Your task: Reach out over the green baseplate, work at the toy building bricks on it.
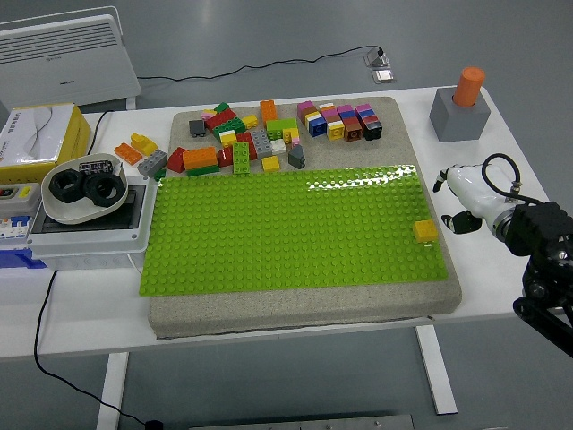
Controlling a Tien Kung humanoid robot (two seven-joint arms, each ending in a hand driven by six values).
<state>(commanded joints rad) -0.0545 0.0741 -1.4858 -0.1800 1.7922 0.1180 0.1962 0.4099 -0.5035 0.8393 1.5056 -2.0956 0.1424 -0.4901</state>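
The baseplate was a bright green studded sheet lying flat on a grey pad on the white surface, with a glossy glare strip near its far right edge. A single yellow brick sat on the baseplate's right edge. Just beyond the baseplate's far edge, on the pad, lay a heap of bricks in red, orange, yellow, green and grey, and a tidier cluster of mixed colours. The right hand, white with dark fingertips, hung off the baseplate's right side, apart from the yellow brick and holding nothing; whether its fingers were spread or curled could not be told.
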